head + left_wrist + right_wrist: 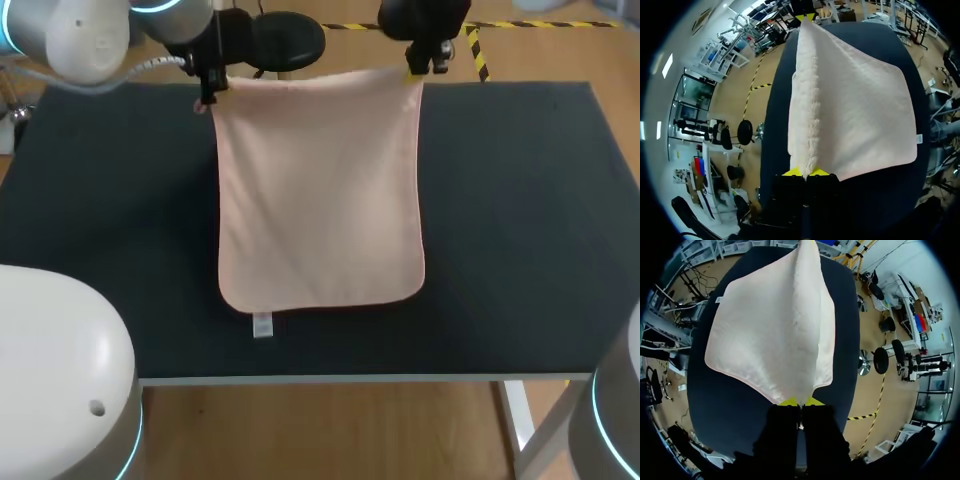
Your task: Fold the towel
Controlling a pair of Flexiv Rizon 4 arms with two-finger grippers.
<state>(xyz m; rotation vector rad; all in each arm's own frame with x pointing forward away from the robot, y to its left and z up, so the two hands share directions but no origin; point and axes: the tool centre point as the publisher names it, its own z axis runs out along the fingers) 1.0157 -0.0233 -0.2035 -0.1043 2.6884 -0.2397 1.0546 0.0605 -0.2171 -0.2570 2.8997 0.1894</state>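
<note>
A pale pink towel (320,190) hangs stretched between my two grippers at the far edge of the black table (520,220); its near edge with a small white label (262,326) lies on the table. My left gripper (208,92) is shut on the towel's far left corner. My right gripper (420,68) is shut on the far right corner. In the left wrist view the towel (850,105) runs out from the shut left gripper (806,173). The right wrist view has the towel (775,325) pinched in the shut right gripper (801,402).
Bare black tabletop lies to both sides of the towel, at left (110,200) and at right. The table's front edge (340,378) runs just below the towel's label.
</note>
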